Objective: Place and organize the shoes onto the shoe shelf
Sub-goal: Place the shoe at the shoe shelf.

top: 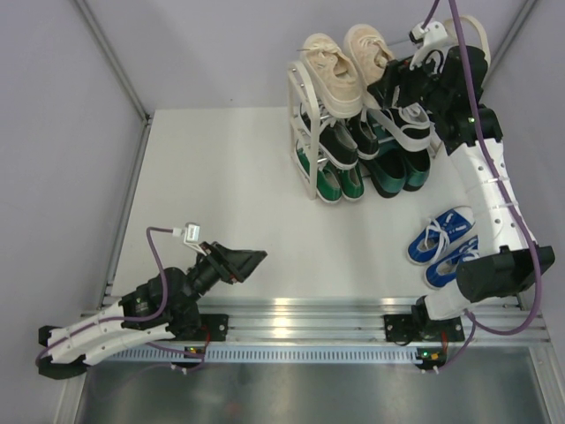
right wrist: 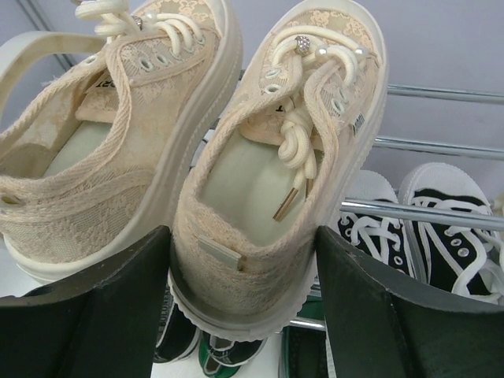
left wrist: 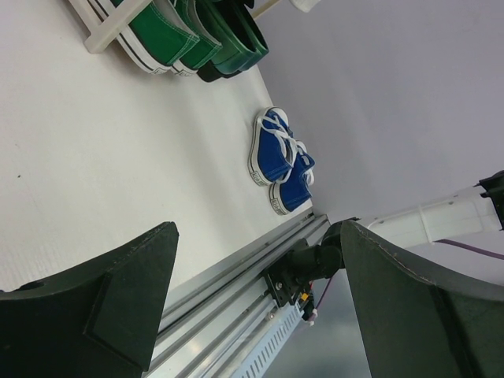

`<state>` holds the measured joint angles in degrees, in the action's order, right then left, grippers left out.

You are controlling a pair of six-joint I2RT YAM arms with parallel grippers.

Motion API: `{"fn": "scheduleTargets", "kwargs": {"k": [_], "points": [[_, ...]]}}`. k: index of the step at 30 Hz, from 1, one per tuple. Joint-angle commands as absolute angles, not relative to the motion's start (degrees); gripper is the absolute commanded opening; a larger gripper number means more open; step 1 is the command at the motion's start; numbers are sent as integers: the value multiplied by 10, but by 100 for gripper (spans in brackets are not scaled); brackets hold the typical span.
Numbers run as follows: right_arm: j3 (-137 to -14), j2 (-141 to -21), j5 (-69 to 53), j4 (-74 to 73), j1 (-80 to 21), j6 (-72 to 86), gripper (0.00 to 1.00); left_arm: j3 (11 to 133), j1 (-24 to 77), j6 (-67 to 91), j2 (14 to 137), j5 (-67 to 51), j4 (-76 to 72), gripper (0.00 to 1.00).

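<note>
Right gripper (right wrist: 242, 236) straddling cream sneaker (right wrist: 260, 181) heel atop shelf (top: 300, 150); clamp unclear. Sneaker likely light, soft upper, stiff sole: pinch heel. Left gripper (left wrist: 258, 228) wide, empty

The left gripper (left wrist: 258, 228) has its jaws wide apart with nothing between them. Blue sneakers (left wrist: 279, 161) lie paired on the table (left wrist: 94, 157), right, near the rail (left wrist: 228, 307). Farther off, green sneakers (left wrist: 169, 35) and dark loafers (left wrist: 236, 47) sit by the shelf (left wrist: 102, 27).
</note>
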<state>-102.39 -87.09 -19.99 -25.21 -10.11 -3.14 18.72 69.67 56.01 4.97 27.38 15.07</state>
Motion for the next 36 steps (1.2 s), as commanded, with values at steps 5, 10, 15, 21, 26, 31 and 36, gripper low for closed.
{"fn": "scheduleTargets", "kwargs": {"k": [5,10,15,21,26,31,36], "points": [[-1021,-867,-295,-221,-112,-33,41,185,695,557,44,266,140,89],[-1017,-864,-289,-211,-112,-22,49,181,695,562,45,265,140,89],[-1014,-852,-268,-214,-112,-25,80,181,695,562,44,265,140,89],[-1033,-804,-212,-235,-112,-57,99,187,695,546,44,270,139,90],[-1034,-745,-245,-293,-80,-107,100,192,695,519,47,279,137,91],[-953,-655,-321,-425,-30,-211,99,191,695,497,52,287,131,95],[-823,-559,-309,-552,44,-329,99,177,695,488,70,279,117,98]]}}
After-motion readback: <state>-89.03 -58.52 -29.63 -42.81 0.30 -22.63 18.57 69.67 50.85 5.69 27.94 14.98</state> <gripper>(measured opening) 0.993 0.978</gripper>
